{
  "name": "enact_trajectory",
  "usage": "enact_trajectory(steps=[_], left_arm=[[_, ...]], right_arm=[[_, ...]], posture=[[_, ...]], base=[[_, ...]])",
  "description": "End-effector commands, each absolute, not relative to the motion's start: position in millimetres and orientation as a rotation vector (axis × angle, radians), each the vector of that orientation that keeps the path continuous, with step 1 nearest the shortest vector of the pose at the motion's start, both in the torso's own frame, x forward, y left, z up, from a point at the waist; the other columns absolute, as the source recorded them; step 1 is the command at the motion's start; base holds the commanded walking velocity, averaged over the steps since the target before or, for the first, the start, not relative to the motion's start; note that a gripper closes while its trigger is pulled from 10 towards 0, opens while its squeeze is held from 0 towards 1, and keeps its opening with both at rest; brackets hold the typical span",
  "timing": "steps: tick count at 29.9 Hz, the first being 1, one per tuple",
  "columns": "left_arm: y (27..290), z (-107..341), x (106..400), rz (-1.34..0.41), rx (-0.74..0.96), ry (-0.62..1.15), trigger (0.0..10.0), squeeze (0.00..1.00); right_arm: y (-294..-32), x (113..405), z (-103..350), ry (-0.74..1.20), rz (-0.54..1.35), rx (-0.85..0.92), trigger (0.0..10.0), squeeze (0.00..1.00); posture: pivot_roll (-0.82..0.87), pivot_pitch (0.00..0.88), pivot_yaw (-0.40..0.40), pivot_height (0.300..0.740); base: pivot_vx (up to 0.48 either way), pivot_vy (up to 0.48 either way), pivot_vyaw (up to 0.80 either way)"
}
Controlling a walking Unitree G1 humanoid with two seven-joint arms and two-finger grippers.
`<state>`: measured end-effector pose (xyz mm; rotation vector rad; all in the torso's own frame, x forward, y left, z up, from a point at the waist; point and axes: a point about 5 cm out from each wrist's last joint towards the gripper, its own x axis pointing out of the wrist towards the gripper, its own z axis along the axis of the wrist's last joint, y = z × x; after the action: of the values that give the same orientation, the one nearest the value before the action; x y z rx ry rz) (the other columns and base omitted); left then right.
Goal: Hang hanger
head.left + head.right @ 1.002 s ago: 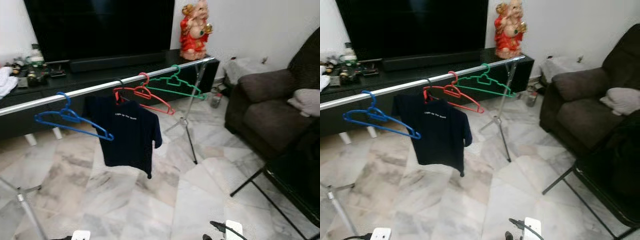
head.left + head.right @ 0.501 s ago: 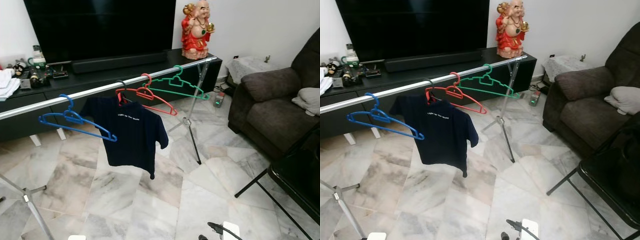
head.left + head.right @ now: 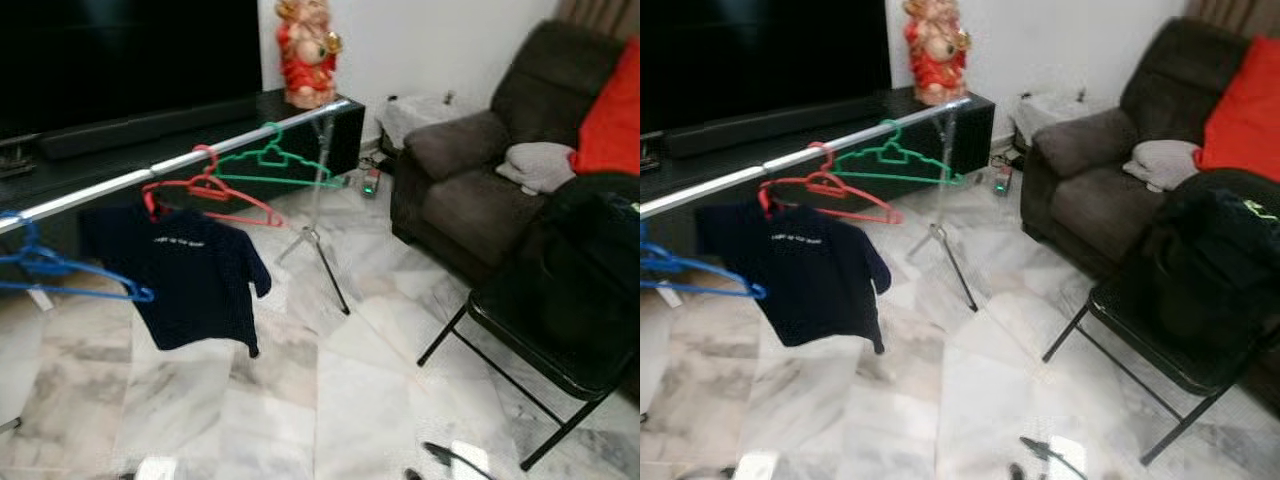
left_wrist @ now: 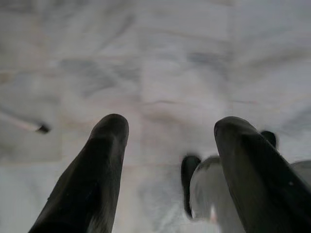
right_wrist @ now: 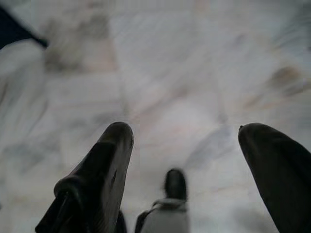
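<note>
Rail point(image 3: 180, 160): carries blue hanger point(image 3: 60, 275), red hanger point(image 3: 205, 190), green hanger point(image 3: 270, 165) and a navy T-shirt point(image 3: 190, 285).
Left hand point(image 4: 167, 131): fingers spread, empty, over the marble floor point(image 4: 160, 73).
Right hand point(image 5: 182, 136): fingers spread, empty.
Folding chair point(image 3: 545, 340): dark clothing heaped on it, beside the sofa point(image 3: 470, 180).
Step, judged: searching; neither hand carries a hanger. Next move calls for locating and gripping one.

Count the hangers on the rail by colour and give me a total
Blue hanger: 1
Red hanger: 1
Green hanger: 1
Hanger under the dark shirt: 1, colour unclear
Total on the rail: 4
</note>
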<state>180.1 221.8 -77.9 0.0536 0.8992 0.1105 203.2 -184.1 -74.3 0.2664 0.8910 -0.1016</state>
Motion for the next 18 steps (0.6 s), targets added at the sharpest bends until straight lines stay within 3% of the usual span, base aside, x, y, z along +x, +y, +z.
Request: enact_trajectory(steps=[1,9,18], left_arm=[[227.7,-80.5,172.1,0.126,0.057,0.925,10.0,0.00],[228.1,-80.1,172.8,0.128,0.054,0.921,10.0,0.00],[228.3,-79.6,173.7,0.134,0.045,0.916,10.0,0.00]], right_arm=[[-179.3,199.1,-77.1,0.904,-0.102,0.283,10.0,0.00],[-182.3,201.8,-75.2,0.884,-0.115,0.290,10.0,0.00],[-174.5,203.3,-75.2,0.883,-0.101,0.294,10.0,0.00]], posture=[[0.14,0.000,-0.008,0.740],[0.14,0.000,-0.007,0.740],[0.15,0.000,-0.005,0.740]], base=[[0.000,-0.292,0.00],[0.000,-0.285,0.00],[0.000,0.000,0.00]])
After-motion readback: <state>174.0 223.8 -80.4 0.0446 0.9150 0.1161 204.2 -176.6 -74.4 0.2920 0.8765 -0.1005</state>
